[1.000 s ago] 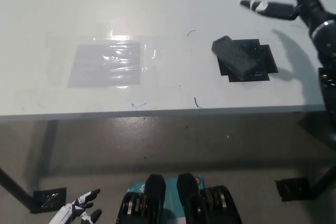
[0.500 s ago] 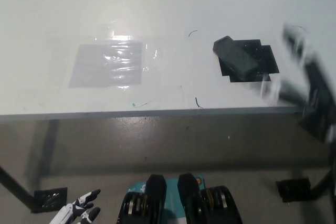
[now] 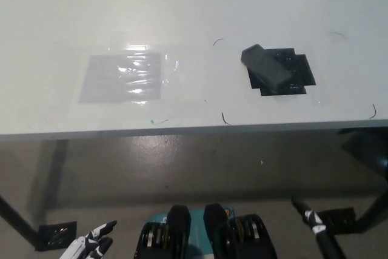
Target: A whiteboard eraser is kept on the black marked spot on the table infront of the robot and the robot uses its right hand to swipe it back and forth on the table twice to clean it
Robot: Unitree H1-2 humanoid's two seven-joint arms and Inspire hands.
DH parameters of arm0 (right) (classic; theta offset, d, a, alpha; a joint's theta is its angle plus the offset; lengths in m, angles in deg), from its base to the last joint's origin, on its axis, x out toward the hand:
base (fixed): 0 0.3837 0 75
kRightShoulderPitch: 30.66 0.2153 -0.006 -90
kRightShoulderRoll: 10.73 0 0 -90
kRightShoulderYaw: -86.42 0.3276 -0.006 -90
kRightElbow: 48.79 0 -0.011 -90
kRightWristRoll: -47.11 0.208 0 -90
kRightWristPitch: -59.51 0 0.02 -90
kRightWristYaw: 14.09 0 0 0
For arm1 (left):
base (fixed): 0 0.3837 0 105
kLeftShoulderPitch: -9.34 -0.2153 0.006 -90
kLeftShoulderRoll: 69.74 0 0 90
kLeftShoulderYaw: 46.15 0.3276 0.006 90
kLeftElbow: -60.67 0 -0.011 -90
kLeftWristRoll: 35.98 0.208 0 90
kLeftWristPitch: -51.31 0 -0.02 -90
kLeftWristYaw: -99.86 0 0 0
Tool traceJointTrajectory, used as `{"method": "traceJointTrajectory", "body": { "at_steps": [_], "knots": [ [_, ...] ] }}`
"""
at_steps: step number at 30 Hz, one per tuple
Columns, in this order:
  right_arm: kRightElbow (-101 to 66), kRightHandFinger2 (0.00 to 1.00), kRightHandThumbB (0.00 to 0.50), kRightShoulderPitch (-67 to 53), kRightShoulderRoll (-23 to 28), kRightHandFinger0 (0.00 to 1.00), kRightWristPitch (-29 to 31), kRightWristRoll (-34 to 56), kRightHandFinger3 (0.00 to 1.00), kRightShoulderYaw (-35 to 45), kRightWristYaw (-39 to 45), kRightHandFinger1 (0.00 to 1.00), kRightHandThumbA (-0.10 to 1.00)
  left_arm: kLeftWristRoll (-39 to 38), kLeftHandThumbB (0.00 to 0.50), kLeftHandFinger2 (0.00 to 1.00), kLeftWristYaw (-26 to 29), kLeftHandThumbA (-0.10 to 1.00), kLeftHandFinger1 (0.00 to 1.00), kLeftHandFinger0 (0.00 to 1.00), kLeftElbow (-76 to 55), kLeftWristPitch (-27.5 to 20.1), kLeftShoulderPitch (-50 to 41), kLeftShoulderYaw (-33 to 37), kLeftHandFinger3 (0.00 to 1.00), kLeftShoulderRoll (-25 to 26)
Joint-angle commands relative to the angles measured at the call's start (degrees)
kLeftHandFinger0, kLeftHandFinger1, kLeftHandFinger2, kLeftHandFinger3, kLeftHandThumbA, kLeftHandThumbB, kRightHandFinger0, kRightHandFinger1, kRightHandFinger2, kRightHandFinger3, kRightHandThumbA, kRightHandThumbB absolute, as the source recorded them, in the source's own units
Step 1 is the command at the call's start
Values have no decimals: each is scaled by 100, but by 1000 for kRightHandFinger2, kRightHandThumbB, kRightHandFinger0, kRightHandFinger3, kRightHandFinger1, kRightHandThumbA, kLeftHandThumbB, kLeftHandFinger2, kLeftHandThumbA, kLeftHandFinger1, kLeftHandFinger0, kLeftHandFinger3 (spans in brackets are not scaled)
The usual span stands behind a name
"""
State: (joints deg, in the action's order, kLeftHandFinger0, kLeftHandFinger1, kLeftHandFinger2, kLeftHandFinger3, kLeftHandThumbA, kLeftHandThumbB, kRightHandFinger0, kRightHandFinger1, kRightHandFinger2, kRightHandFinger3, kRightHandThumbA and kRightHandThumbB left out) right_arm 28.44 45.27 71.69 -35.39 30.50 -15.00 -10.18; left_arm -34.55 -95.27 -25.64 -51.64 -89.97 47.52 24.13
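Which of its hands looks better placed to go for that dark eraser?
Right. The black right hand hangs low, roughly below the dark grey whiteboard eraser on its black marked spot; the white left hand sits far across.

The eraser [image 3: 267, 68] is seen lying askew on the black mark [image 3: 296, 72] at 2 o'clock on the table [image 3: 194, 4]. The left hand [image 3: 91, 247] is seen at 7 o'clock, the right hand [image 3: 312, 222] at 5 o'clock, both below the table edge.

The left hand [image 3: 90, 248] is white, with thin fingers that have black tips and dark gaps between the parts. The right hand [image 3: 318, 232] is black and thin like a stick, with a small white band near its tip.
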Motion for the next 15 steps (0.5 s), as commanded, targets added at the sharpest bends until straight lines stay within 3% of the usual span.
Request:
{"method": "traceJointTrajectory", "body": {
  "at_steps": [1,15],
  "knots": [
    [1391,1000,327,103,-230,1000,3183,543,1000,-41,-1395,1000,1000,-52,443,1000,95,896,1000,1000,-40,-965,153,-75,1000,-30],
    [1973,1000,369,495,-138,1000,3183,878,1000,218,-917,1000,1000,-119,453,1000,25,939,1000,1000,131,-947,344,-37,1000,-45]
  ]
}}
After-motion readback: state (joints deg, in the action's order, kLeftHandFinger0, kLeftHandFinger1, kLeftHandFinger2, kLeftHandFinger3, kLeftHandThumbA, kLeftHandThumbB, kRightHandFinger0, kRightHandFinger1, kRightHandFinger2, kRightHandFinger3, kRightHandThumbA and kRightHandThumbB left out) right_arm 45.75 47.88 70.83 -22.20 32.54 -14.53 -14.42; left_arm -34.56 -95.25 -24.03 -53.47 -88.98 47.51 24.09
